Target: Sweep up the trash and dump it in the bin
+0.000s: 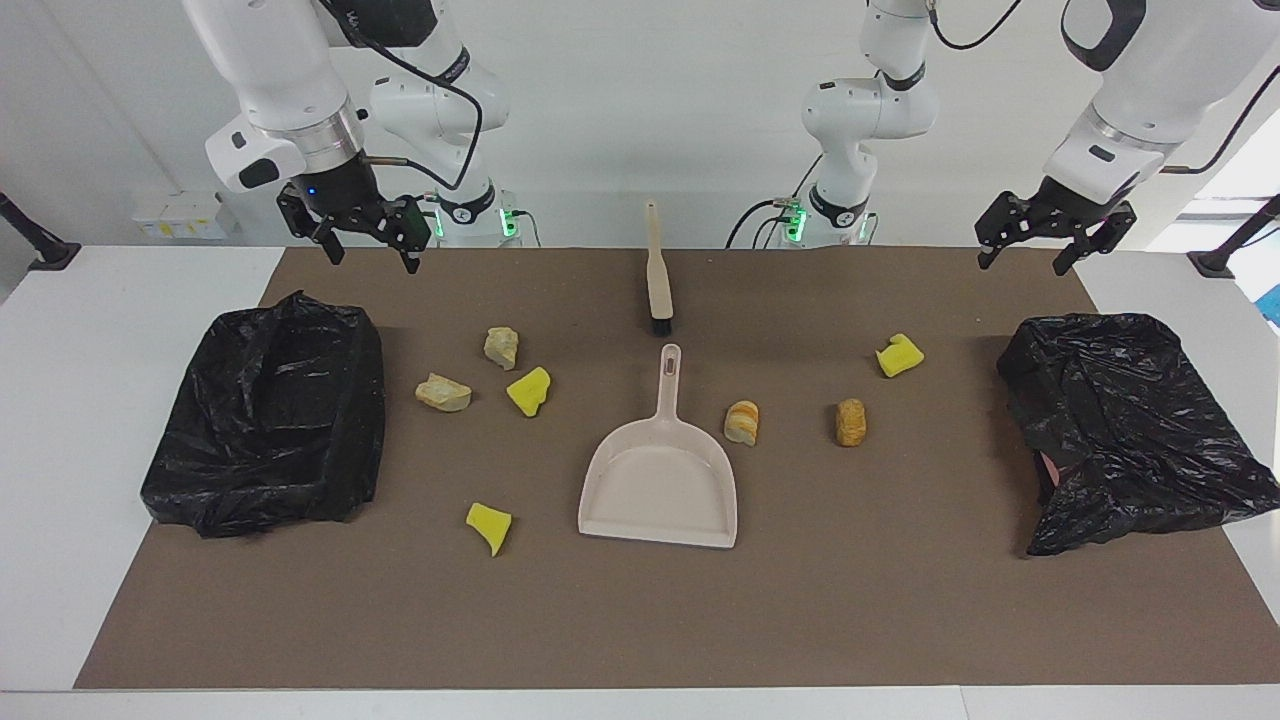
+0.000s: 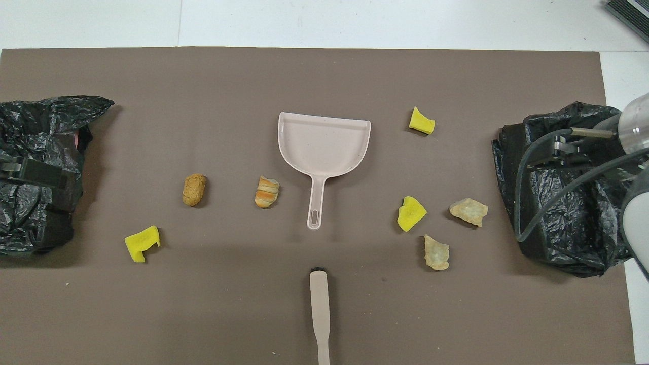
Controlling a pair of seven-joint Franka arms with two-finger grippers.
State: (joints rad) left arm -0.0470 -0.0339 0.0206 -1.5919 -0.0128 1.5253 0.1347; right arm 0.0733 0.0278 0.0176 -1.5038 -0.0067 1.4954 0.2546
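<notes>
Nothing is swept yet: both arms wait. The right gripper [image 1: 365,238] and left gripper [image 1: 1050,240] hang spread and empty high over the bins. Brush [image 1: 657,270] lies at the mat's robot edge, dustpan [image 1: 660,480] mid-mat, trash [image 1: 528,390] scattered around it. Next, I'd judge, they must seize brush and dustpan.

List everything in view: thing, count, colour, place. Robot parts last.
sponge chunks: 3, yellow, two toward the right arm's end, one toward the left arm's end
stone-like pieces: 2, beige, beside a sponge chunk, toward the right arm's end
bread-like rolls: 2, orange-brown, beside the dustpan, toward the left arm's end
dustpan: 1, pale pink, mat centre, handle toward the robots
brush: 1, beige with black bristles, nearer the robots than the dustpan
bins: 2, black-bagged, one at each end of the mat
mat: 1, brown, on the white table
right gripper: open, raised, waiting
left gripper: open, raised, waiting
</notes>
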